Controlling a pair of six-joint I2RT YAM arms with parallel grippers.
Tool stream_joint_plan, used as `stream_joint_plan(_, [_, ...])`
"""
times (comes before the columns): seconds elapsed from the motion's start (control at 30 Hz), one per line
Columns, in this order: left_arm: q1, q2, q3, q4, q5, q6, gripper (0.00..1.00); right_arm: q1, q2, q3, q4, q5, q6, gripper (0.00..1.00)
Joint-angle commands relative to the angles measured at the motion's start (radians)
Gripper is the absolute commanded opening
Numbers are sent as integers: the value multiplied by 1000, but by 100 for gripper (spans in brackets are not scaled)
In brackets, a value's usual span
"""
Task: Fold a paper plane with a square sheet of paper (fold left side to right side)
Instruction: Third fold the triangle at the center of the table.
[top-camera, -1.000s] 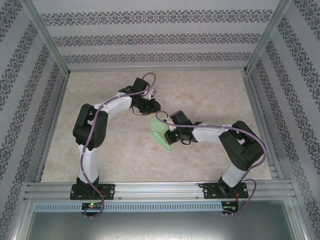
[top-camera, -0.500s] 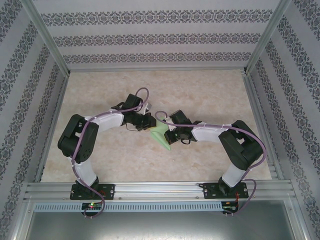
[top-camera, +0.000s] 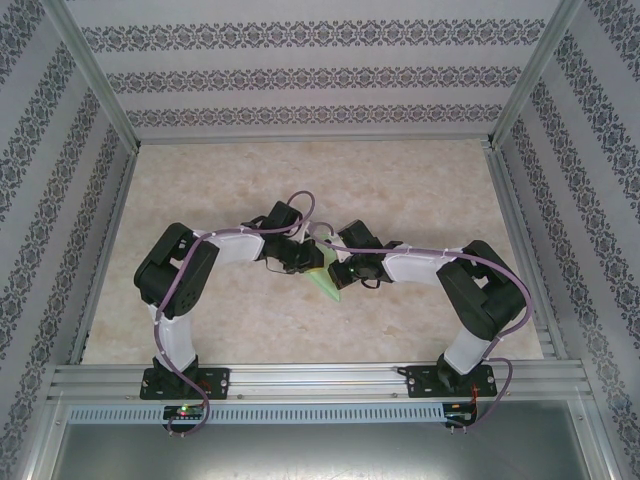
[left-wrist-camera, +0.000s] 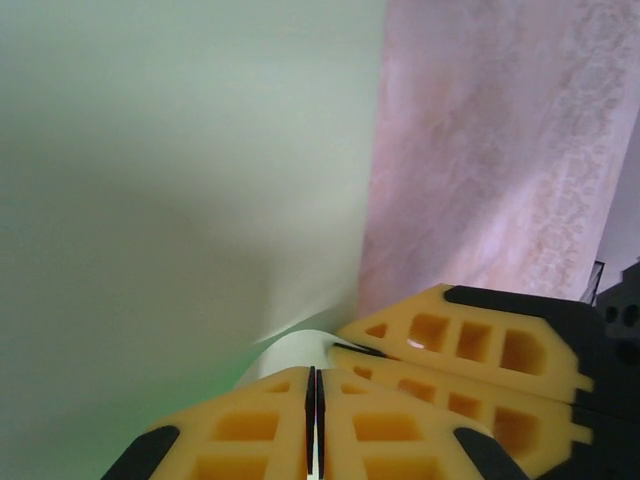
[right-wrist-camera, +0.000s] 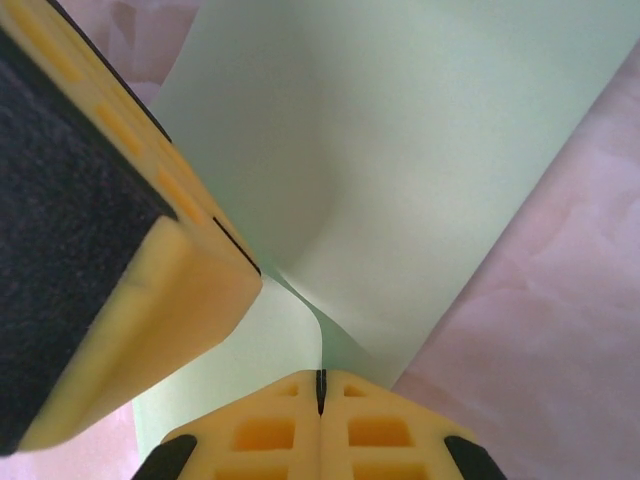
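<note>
The square sheet of paper (top-camera: 328, 288) is light green and partly folded, raised off the table between my two arms. It bulges in a soft curve in the left wrist view (left-wrist-camera: 180, 180) and the right wrist view (right-wrist-camera: 420, 150). My left gripper (top-camera: 312, 262) (left-wrist-camera: 311, 372) is shut, and the sheet's curled edge runs into its tips. My right gripper (top-camera: 336, 270) (right-wrist-camera: 320, 377) is shut on the same edge a short way along. The two grippers almost touch. The right fingers (left-wrist-camera: 470, 345) sit just right of the left jaws, and the left fingers (right-wrist-camera: 150, 250) loom at upper left.
The beige marbled tabletop (top-camera: 420, 190) lies open around the arms. Aluminium rails (top-camera: 300, 378) and patterned walls (top-camera: 300, 80) fence it in. Both elbows stick outward, the left (top-camera: 175, 270) and the right (top-camera: 485, 290).
My left arm swung toward the near side and came down to the paper beside the right gripper. Its jaws closed on the sheet's edge. The right arm stayed put.
</note>
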Motion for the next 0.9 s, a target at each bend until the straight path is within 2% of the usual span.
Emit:
stream_joint_plan(0.0, [-16,-17,-30,16,-27,-15,13,13,32,6,-68,4,-20,0])
stream_joint_plan(0.43, [-21,-37,-88,10,-69,-13,12,13,41,13,-71,9,-24,0])
stream_joint_plan(0.67, [-22,-51,-128,11,-91,-15,12,-8,38,52,-65,-39,-5,0])
stream_joint_plan(0.87, [-22,-36,-140,32,-95,-19,12,-77,-54,103,-83,-98,27,22])
